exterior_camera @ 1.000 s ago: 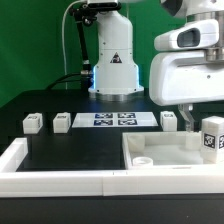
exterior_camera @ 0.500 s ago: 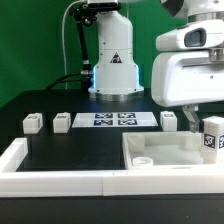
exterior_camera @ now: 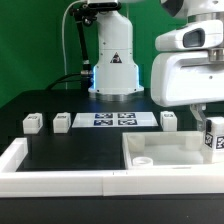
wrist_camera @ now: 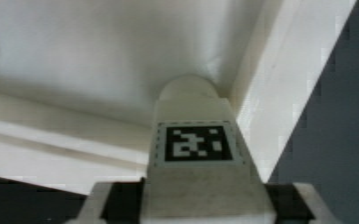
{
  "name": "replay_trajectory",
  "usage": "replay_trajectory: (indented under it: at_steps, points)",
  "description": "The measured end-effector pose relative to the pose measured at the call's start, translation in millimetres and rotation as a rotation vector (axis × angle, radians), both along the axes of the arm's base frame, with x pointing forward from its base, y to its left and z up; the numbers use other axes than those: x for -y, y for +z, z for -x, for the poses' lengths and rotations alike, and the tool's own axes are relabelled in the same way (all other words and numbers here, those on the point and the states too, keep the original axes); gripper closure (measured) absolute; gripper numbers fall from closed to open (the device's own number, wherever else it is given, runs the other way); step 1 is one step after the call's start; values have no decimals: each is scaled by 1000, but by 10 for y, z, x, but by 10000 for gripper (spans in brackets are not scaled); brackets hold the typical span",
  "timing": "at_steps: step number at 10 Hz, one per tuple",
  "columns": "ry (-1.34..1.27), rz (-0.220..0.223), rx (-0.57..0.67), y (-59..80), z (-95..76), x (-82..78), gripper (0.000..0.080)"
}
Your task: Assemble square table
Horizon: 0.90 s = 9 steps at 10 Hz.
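Fingers have closed in since a second ago. Back then the hand hung wide around the leg, and now it's clamped onto it. The leg also looks nudged a touch toward the exterior view's right.

From the wrist view the two dark fingers sit tight against either side of the leg, with its tag facing the camera. I'd call that a proper grasp, though the picture is soft down at the contact, so I'm only fairly sure both pads are touching.

The leg stands upright at the right end of the tabletop slab in the exterior view, down by its near corner. It's still resting on the slab, not lifted off it. The slab lies flat on the black bench, near and to the right, with a corner hole showing on its near left.

Three other legs stand in a far row, two left of the marker board and one right. A white rail runs along the near edge.
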<state>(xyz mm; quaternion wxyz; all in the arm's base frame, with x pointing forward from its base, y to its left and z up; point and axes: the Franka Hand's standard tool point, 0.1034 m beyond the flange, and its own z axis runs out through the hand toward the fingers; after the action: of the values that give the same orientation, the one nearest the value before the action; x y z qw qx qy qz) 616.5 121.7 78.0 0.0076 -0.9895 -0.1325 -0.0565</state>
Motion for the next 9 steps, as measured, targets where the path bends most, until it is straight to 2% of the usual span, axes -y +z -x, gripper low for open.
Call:
replay_trajectory:
  at_steps: [8,9]
  points:
    - [-681,-87,4,-9,-7,21,509]
    - [-852,-104,-4,-15,7,10,508]
